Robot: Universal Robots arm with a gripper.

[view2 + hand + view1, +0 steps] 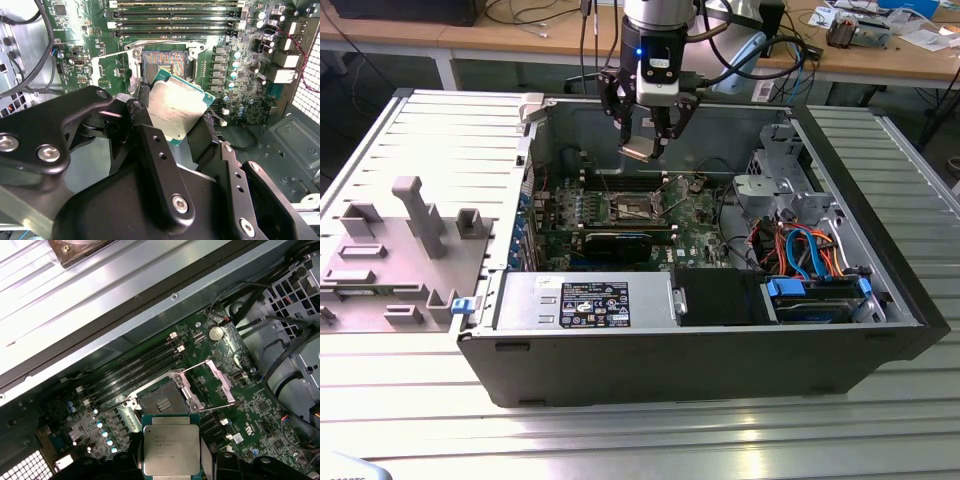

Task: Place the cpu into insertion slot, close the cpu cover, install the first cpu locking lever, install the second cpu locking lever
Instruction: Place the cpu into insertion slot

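My gripper [643, 148] hangs above the open computer case, shut on the cpu [636, 152]. In both wrist views the cpu [176, 111] [170, 450] shows its silvery metal top and green edge, pinched between the black fingers [146, 131]. The chip is tilted and held clear of the motherboard. Below it lies the insertion slot [162, 62] [159, 402] [625, 208], a dark square socket with its pins bare. The cpu cover [216, 376] [111, 72] is swung open beside the socket, with thin wire levers raised near it.
Long memory slots [175, 22] run alongside the socket. A black graphics card [618, 243], a power supply [585, 300] and a drive cage with coloured cables [800, 250] fill the case. A grey fixture tray [390, 260] lies at the exterior view's left.
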